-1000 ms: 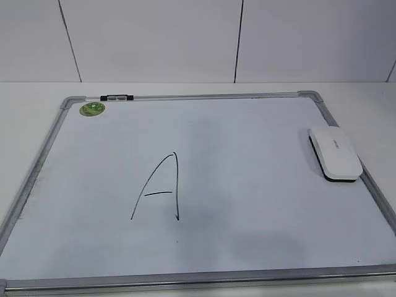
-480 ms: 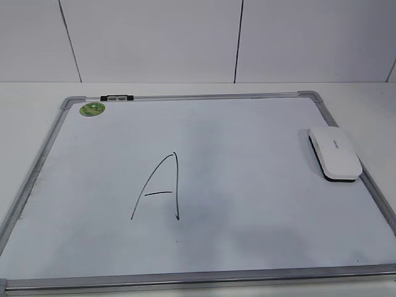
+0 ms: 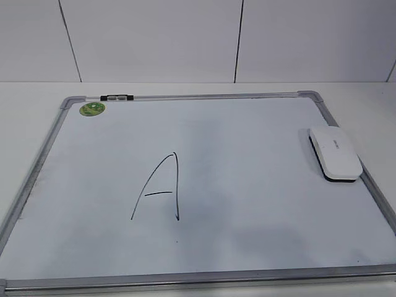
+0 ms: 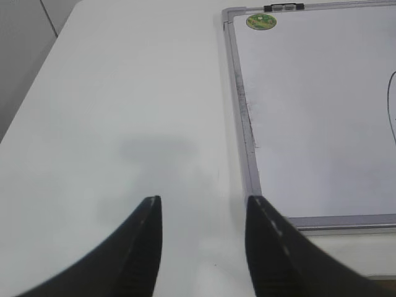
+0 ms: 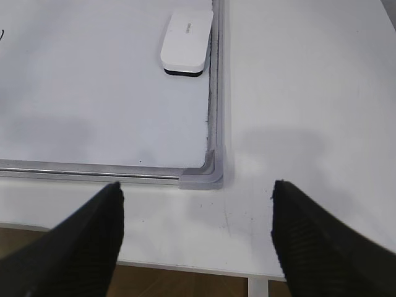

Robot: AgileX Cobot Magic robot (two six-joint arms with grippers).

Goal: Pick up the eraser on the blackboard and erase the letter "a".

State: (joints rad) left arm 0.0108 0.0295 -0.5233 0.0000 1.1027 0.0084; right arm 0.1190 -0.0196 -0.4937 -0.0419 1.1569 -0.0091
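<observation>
Eraser [image 3: 335, 153] by blackboard [image 3: 185, 277] right frame | end effectors gaping, empty, wrist-views only: left [image 4: 201, 213], right [image 5: 197, 201]

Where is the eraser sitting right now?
In the exterior view the eraser lies flat on the blackboard, against its right frame edge, well right of the drawn letter. No gripper touches it.

- Even, soft light from above fills all three views; nothing is dim and there is no hard glare.
- The blackboard [image 3: 247, 204] carries faint, blurred grey shadows across its middle and lower right.
- In the left wrist view a soft shadow lies on the surface [image 4: 124, 111] ahead of the left tool [image 4: 203, 213].
- The right tool [image 5: 197, 201] looks dark and slightly out of focus; a pale shadow lies beside the board's corner.
</observation>
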